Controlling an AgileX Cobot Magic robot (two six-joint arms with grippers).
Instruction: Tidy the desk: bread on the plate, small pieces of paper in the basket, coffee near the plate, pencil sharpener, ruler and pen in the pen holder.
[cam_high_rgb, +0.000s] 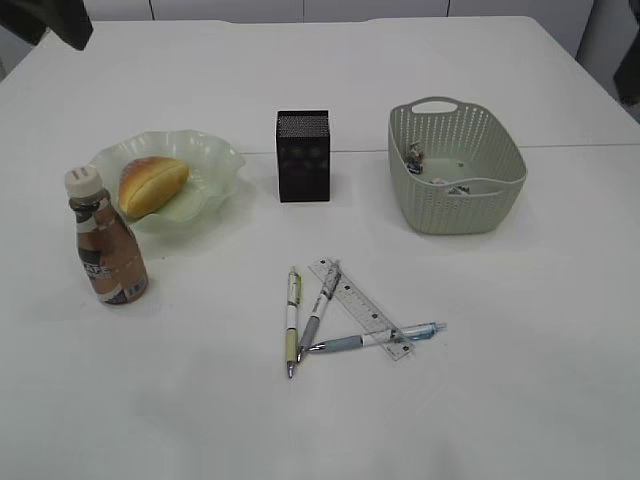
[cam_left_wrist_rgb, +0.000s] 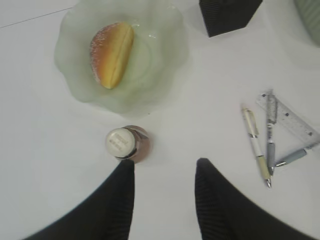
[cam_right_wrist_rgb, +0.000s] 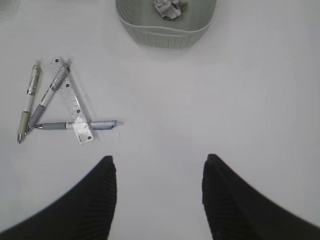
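A bread roll (cam_high_rgb: 152, 183) lies on the pale green plate (cam_high_rgb: 212, 156). A coffee bottle (cam_high_rgb: 107, 240) with a white cap stands just in front of the plate. The black pen holder (cam_high_rgb: 303, 155) stands mid-table. Three pens (cam_high_rgb: 292, 320) and a clear ruler (cam_high_rgb: 360, 307) lie in a loose triangle in front of it. The green basket (cam_high_rgb: 500, 200) holds crumpled paper (cam_right_wrist_rgb: 169, 7). No pencil sharpener is clearly seen. My left gripper (cam_left_wrist_rgb: 165, 167) is open, high above the table beside the bottle (cam_left_wrist_rgb: 124, 143). My right gripper (cam_right_wrist_rgb: 159, 162) is open above bare table, right of the pens (cam_right_wrist_rgb: 75, 125).
The white table has a seam line running across behind the basket. Dark parts of the arms show at the top corners of the exterior view (cam_high_rgb: 60, 25).
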